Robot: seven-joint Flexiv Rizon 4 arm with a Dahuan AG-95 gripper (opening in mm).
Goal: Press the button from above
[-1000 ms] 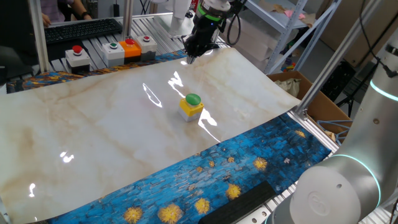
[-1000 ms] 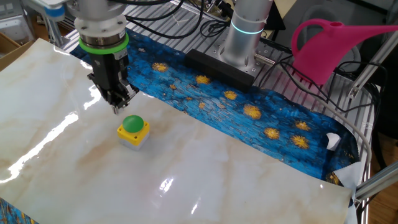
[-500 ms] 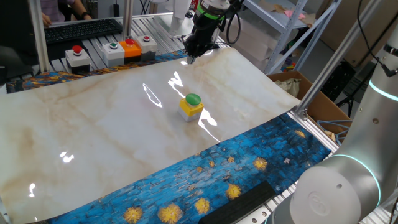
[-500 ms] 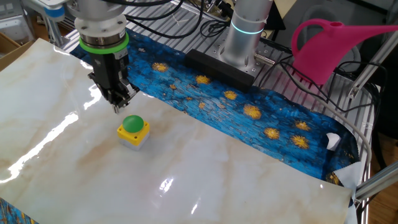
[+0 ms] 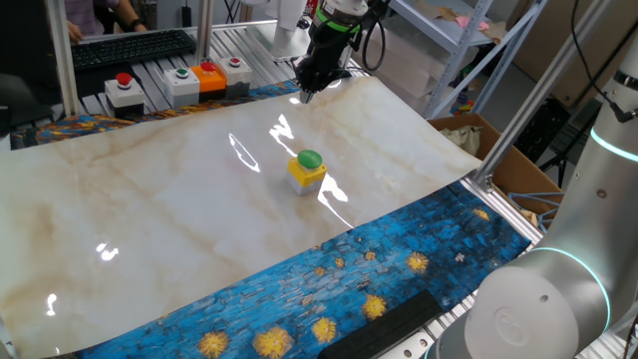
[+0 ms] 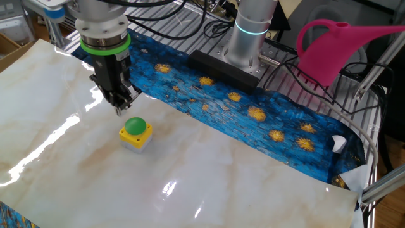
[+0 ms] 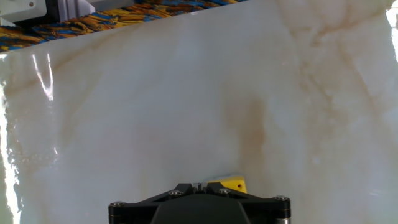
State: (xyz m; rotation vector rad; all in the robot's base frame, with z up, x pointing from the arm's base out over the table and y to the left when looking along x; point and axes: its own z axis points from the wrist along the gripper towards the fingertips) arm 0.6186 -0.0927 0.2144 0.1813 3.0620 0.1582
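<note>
Bright, even overhead light. The glossy marble sheet [image 5: 199,209] throws sharp white glare streaks in both fixed views and along the left edge in the hand view. Shadows are faint and soft. Fixed views are sharp; the hand view is softer and washed out.
</note>
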